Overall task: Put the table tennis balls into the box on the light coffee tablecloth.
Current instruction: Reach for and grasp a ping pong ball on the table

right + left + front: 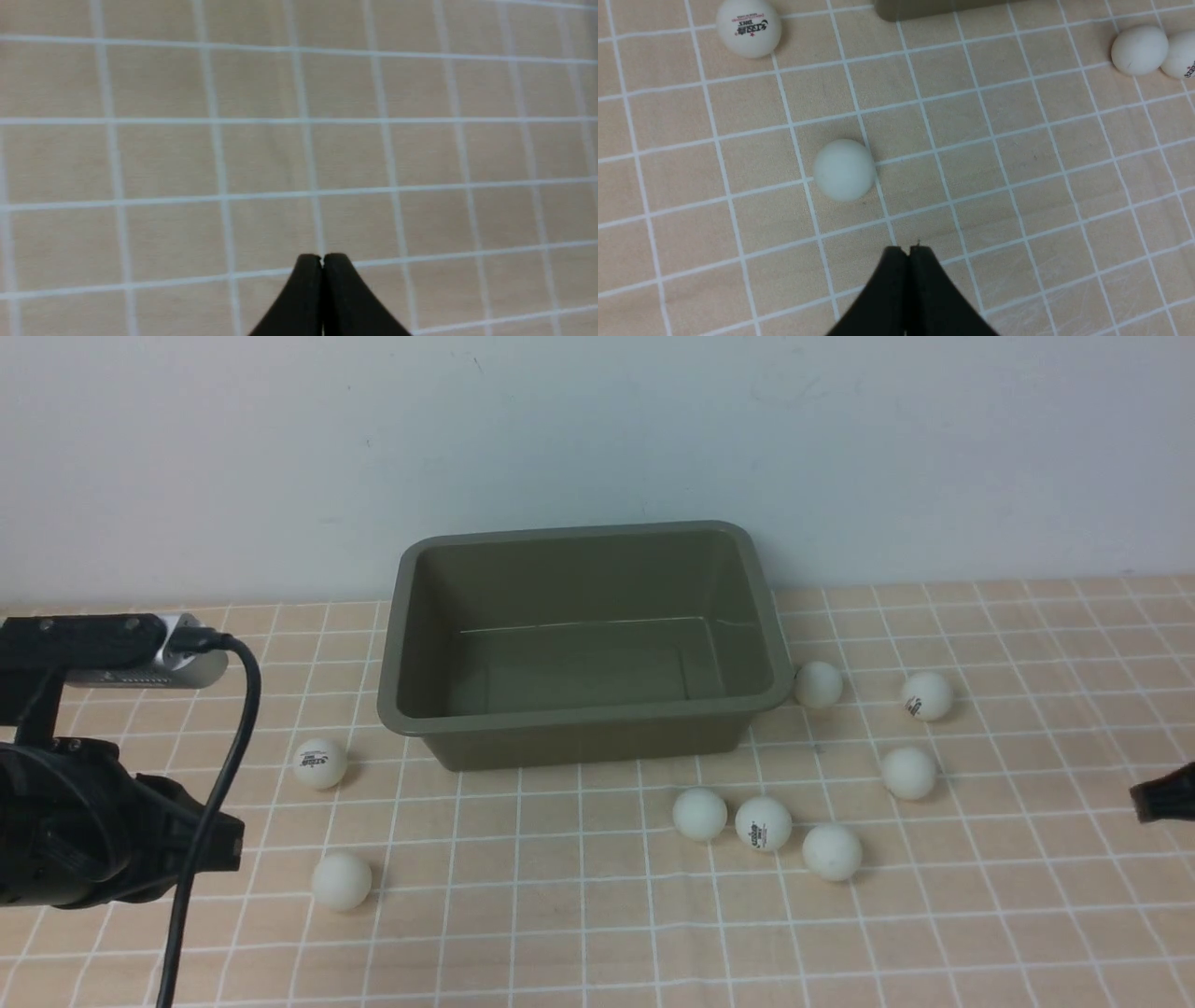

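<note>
**Both tools closed and empty; balls loose on the cloth, box unfilled**

Left tool (909, 249): tips pressed flat together, gripping nothing, held above the light coffee tablecloth (1027, 915). Just ahead of its tips and not touching them, a plain ball (844, 170). Farther ahead, a logo ball (748, 28) with dark print facing up. Beyond that, toward the right tool's side, one rounded corner of the box (924, 8).

Right tool (322, 257): tips likewise meeting, nothing held. Beneath and ahead of it in the wrist view, only bare squared cloth. Seen from the front, just a dark tip at the edge of the picture, low over the cloth.

Table tennis balls (763, 822): eight in view, all lying on the cloth outside the box.
- Two on the left tool's side, as above.
- Three in a loose row between the two tools, on the near side of the box; the two nearer the left tool side by side, seemingly touching.
- One near the right tool, toward the left tool's side (908, 772).
- Two farther out from the right tool, one of them just beside the box's corner (818, 684).

Box: upright, open, empty, farther out than both tools and between them.
</note>
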